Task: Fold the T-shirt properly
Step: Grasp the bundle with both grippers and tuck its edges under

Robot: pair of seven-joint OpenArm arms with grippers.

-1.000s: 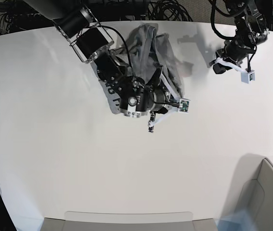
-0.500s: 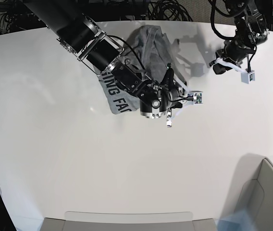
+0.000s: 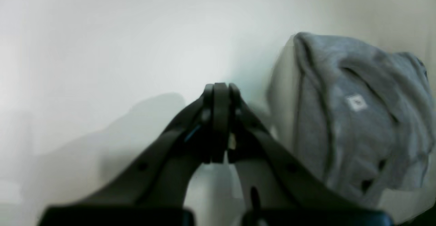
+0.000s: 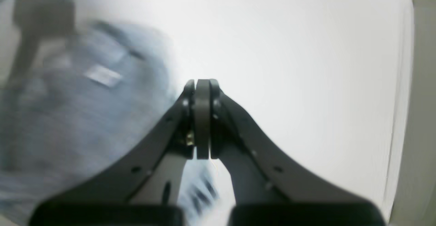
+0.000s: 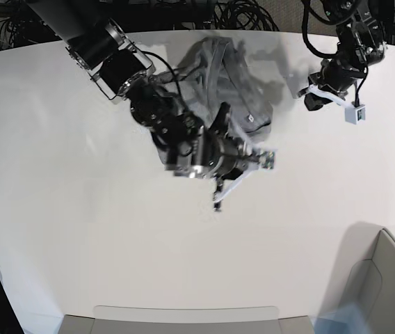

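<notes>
The heather-grey T-shirt (image 5: 236, 80) lies crumpled in a heap at the far middle of the white table (image 5: 79, 229). My right gripper (image 5: 218, 200) hangs shut and empty just in front of the heap, and its arm covers the shirt's near left part. In the right wrist view the shut fingers (image 4: 203, 93) show nothing between them, with the blurred T-shirt (image 4: 85, 110) to their left. My left gripper (image 5: 308, 92) is shut and empty, right of the heap and apart from it. The left wrist view has the T-shirt (image 3: 357, 123) right of the shut gripper (image 3: 220, 91).
A grey box (image 5: 385, 278) stands at the near right corner. A grey ledge (image 5: 183, 319) runs along the table's front edge. Black cables (image 5: 246, 14) lie behind the far edge.
My right arm has swung back left and toward the front, and now covers the shirt's lettered part. The left gripper has drifted slightly left and toward the front. Both stay shut.
</notes>
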